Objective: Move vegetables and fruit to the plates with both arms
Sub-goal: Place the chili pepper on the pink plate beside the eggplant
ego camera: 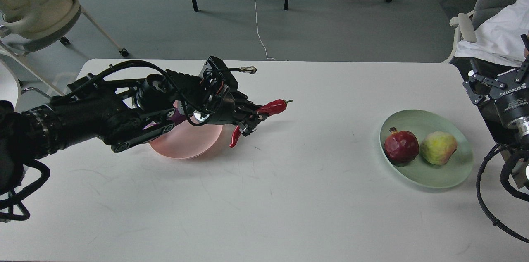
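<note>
head view: the left gripper is clamped on the chili, holding it clear of the desk. the chili's long axis runs from its green stem, up and to the right, down to its tip, which hangs lower left just off the pink plate's right edge. the gripper holds it near the middle, so both ends stick out.

the pink plate lies directly left of the held chili and partly under the left arm's wrist; that is the relation the next move seems to turn on: a short carry left and slightly toward the robot would put the chili over bare plate. the eggplant shows only as a small purple patch behind the arm, apparently at the plate's far side; whether it rests fully on the plate i cannot tell.

far right, the green plate already holds the red fruit and the yellow fruit, side by side and about touching. the right gripper hovers beyond that plate at the desk's edge, fingers apart, holding nothing. the left arm is plainly the nearer one to the pink plate; the fruit half of the task looks done.
</note>
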Robot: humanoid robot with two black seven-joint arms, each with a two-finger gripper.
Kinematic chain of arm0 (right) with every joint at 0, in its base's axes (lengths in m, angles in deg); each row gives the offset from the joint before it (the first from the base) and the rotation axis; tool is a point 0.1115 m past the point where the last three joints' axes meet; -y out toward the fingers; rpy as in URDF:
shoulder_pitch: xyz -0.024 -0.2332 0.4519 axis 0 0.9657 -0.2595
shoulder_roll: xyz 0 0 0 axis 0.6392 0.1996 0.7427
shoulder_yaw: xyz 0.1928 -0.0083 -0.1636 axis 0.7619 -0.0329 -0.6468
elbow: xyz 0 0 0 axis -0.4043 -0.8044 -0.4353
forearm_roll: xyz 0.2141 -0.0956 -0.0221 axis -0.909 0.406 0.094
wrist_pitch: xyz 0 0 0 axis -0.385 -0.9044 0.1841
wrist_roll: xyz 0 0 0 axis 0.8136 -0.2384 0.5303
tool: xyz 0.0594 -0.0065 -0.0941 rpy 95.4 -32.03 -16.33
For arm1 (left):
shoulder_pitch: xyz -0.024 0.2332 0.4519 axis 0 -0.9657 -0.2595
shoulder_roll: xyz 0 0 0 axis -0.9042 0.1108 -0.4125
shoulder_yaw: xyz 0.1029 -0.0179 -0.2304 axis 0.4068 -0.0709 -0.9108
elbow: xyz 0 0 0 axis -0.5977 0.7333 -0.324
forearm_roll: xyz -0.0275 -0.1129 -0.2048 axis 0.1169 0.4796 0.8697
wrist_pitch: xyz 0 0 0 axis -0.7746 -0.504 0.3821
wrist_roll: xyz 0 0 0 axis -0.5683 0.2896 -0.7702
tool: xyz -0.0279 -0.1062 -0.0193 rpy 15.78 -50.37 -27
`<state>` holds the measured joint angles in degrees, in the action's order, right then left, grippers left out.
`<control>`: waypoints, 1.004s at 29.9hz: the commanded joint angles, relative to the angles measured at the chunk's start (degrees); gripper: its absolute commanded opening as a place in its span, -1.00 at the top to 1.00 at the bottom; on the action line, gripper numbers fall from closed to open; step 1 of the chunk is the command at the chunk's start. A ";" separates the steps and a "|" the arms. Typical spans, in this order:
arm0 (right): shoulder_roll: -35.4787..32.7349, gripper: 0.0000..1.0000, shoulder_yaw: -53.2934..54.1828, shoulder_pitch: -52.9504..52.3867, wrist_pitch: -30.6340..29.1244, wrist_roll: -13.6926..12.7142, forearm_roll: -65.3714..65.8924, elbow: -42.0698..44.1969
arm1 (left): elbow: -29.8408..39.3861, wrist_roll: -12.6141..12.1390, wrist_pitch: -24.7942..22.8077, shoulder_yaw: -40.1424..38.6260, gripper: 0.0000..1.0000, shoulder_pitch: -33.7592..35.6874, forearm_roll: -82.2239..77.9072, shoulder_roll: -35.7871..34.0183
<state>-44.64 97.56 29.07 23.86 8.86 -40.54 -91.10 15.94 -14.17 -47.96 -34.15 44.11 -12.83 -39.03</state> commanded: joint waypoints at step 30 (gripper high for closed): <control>-0.01 -0.97 0.94 1.43 0.00 -0.08 0.00 -0.25 | -2.35 0.30 7.66 3.41 -0.75 -5.42 -3.59 -8.95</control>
<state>-44.67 98.21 30.49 23.86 8.77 -40.53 -91.45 13.56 -14.09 -42.05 -29.13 38.62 -17.49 -47.77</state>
